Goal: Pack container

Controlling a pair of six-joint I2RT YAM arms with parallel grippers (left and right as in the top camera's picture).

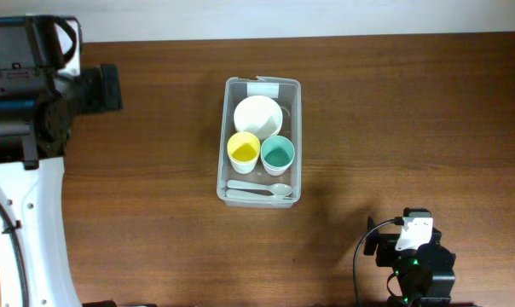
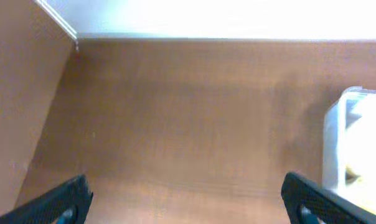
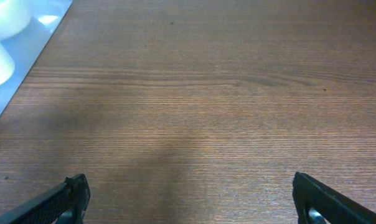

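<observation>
The clear plastic container (image 1: 222, 141) stands at the middle of the wooden table. Inside it are a white bowl (image 1: 257, 115), a yellow cup (image 1: 243, 150), a teal cup (image 1: 277, 154) and white spoons (image 1: 257, 190). Its edge also shows at the right of the left wrist view (image 2: 332, 130) and at the top left of the right wrist view (image 3: 32, 46). My left gripper (image 2: 188, 208) is open and empty, far left of the container. My right gripper (image 3: 191, 205) is open and empty over bare wood, at the front right.
The left arm's wrist, gripper and white link (image 1: 27, 188) fill the left side of the overhead view. The right arm (image 1: 415, 256) sits at the front right edge. A pale wall runs along the table's far edge (image 1: 326, 17).
</observation>
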